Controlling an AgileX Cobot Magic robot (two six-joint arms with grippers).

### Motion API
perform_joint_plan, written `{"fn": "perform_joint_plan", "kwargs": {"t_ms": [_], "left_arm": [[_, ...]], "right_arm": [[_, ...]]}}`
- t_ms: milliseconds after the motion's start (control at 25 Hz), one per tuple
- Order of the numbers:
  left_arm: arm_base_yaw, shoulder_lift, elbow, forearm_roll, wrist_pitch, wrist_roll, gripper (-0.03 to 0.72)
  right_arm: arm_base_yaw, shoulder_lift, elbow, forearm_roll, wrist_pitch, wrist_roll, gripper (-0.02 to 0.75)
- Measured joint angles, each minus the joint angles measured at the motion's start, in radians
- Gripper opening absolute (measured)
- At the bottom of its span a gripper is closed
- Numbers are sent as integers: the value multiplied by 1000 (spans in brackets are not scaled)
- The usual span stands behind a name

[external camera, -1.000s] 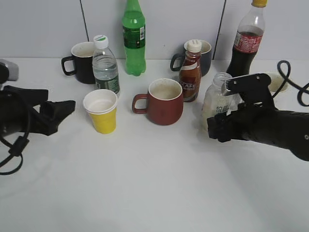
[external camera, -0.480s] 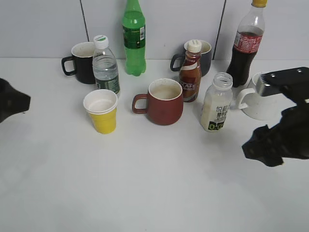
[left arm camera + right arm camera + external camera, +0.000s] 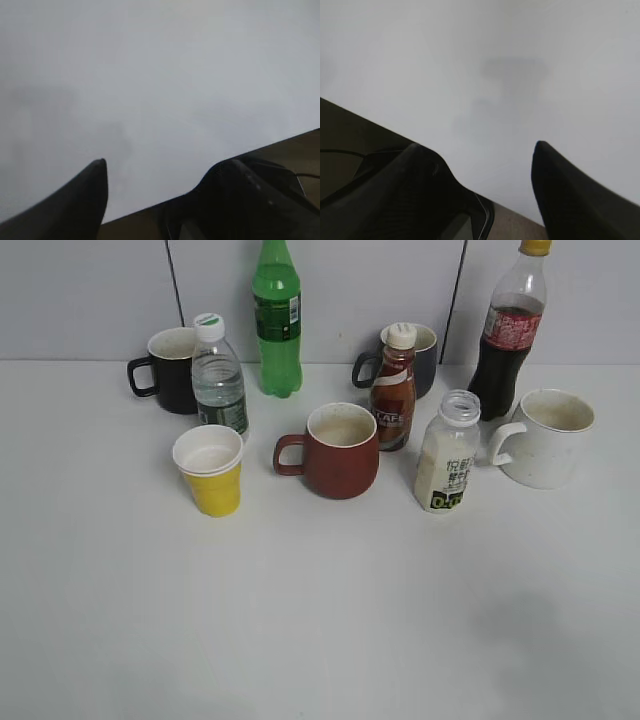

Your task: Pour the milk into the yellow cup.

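White table fills the near ground, bare and bright. Both wrist views look down over that same pale surface: the left claw hangs with its dark fingers spread wide and nothing between them, and the right claw shows the same, fingers parted and holding nothing. Neither arm shows in the exterior view.

Next row back, the yellow cup stands upright at left, white inside. The red-brown mug sits at centre, handle to the left. Right of it stands the milk, upright, cap off, just beside the white mug and well apart from the yellow cup.

Further back, the water bottle stands behind the yellow cup, and the coffee bottle just behind the red-brown mug. At the wall: a black mug, green soda bottle, dark blue mug and cola bottle.
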Motion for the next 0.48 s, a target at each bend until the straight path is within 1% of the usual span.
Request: {"fn": "perform_joint_plan", "kwargs": {"t_ms": [40, 80, 200, 320, 400, 480], "left_arm": [[0, -20, 0, -3, 3, 3, 546], [0, -112, 8, -14, 9, 13, 546], [0, -278, 46, -17, 15, 26, 539], [0, -436, 95, -17, 14, 41, 522], [-1, -497, 122, -17, 6, 47, 512], [-1, -503, 123, -17, -2, 53, 509]], "right_arm": [[0, -75, 3, -2, 39, -5, 501], [0, -138, 9, -4, 73, -15, 501], [0, -343, 21, -8, 152, -42, 501], [0, -528, 29, -8, 162, -47, 501], [0, -584, 36, -10, 164, -48, 501], [1, -592, 37, -12, 155, -48, 501]]}}
